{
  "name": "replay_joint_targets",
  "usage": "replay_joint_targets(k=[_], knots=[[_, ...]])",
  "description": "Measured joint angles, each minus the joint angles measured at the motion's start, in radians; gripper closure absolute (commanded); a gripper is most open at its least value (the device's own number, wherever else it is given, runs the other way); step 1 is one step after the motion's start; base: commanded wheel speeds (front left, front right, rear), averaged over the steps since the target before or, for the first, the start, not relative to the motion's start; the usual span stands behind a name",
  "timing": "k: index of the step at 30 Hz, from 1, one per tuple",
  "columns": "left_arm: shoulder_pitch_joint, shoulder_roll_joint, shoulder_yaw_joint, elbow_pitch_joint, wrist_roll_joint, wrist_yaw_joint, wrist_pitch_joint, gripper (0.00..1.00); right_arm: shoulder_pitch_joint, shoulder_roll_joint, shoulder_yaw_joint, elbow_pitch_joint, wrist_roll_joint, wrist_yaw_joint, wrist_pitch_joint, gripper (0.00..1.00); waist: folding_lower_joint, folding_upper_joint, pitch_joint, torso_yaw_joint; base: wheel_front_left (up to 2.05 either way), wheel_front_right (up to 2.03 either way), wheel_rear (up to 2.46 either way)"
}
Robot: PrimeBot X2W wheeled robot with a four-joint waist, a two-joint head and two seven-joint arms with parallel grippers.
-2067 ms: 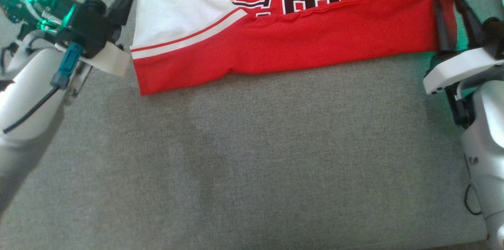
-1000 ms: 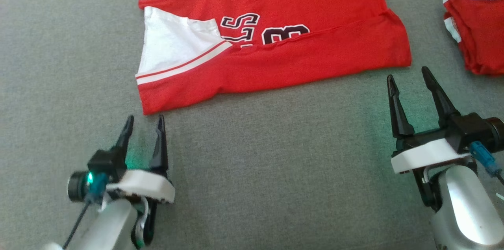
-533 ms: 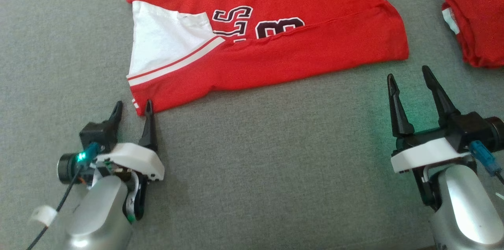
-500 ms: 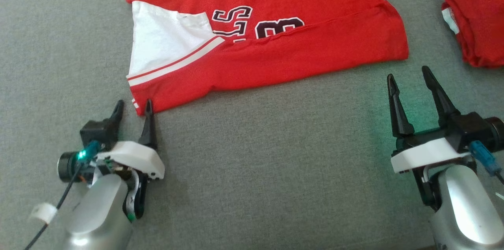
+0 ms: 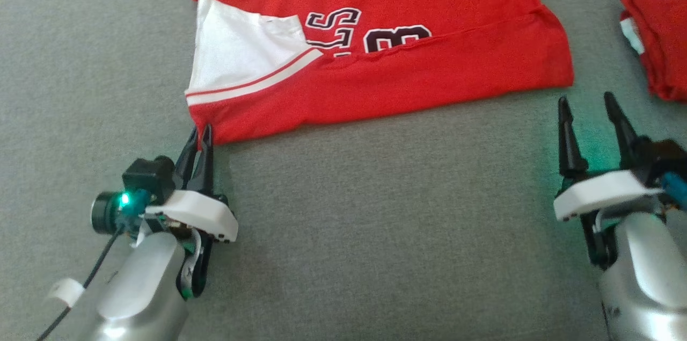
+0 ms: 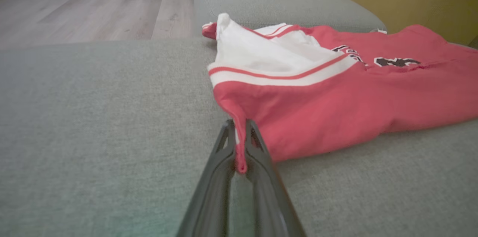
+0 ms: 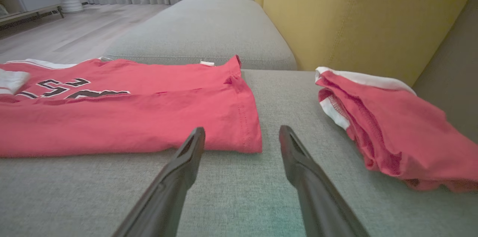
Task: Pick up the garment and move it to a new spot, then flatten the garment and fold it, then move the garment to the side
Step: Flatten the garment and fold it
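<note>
Red jersey (image 5: 375,62) lies on the grey sofa seat (image 5: 375,223), long axis nine to three. Left gripper (image 5: 199,134) is clamped on its seven o'clock corner; right gripper (image 5: 586,102), jaws spread, empty, has the five o'clock corner just ahead at twelve, not touching.

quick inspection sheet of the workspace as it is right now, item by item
surface: grey cushion, flat woven fabric
job's things: red jersey lying spread, a fold covering part of its black print, white sleeve at the left
clutter: second red garment bunched at the far right, apart from the jersey
grippers: left gripper shut on the jersey's near left corner; right gripper open, just short of the near right corner, touching nothing
cables: black cable hanging beside the left forearm
surroundings: wooden floor, yellow backrest
</note>
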Motion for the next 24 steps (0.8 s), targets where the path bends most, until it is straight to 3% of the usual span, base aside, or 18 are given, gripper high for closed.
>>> replay_joint_targets(k=[16, 17, 18, 20, 24], knots=[[0.001, 0.06, -0.01, -0.183, 0.025, 0.044, 0.053, 1.0, -0.311, -0.038, -0.013, 0.472, 0.077, 0.0, 0.012, 0.0, 0.0001, 0.0, 0.036, 0.073, 0.0, 0.0, 0.0], [0.001, 0.062, -0.011, -0.187, 0.025, 0.045, 0.055, 1.0, -0.323, -0.038, -0.004, 0.5, 0.087, 0.0, 0.026, 0.1, 0.0001, 0.0, 0.038, 0.074, 0.0, 0.0, 0.0], [0.001, 0.063, -0.012, -0.191, 0.025, 0.047, 0.058, 1.0, -0.334, -0.038, 0.003, 0.522, 0.101, 0.0, 0.034, 0.43, 0.0, 0.0, 0.039, 0.076, 0.0, 0.0, 0.0], [0.001, 0.066, -0.015, -0.199, 0.025, 0.047, 0.062, 1.0, -0.361, -0.039, 0.017, 0.556, 0.136, 0.0, 0.052, 1.0, 0.0, 0.0, 0.041, 0.079, 0.0, 0.0, 0.0], [0.006, 0.068, -0.02, -0.206, 0.025, 0.048, 0.062, 1.0, -0.398, -0.05, 0.064, 0.595, 0.172, 0.0, 0.059, 1.0, 0.0001, 0.0, 0.033, 0.08, 0.0, 0.0, 0.0]])
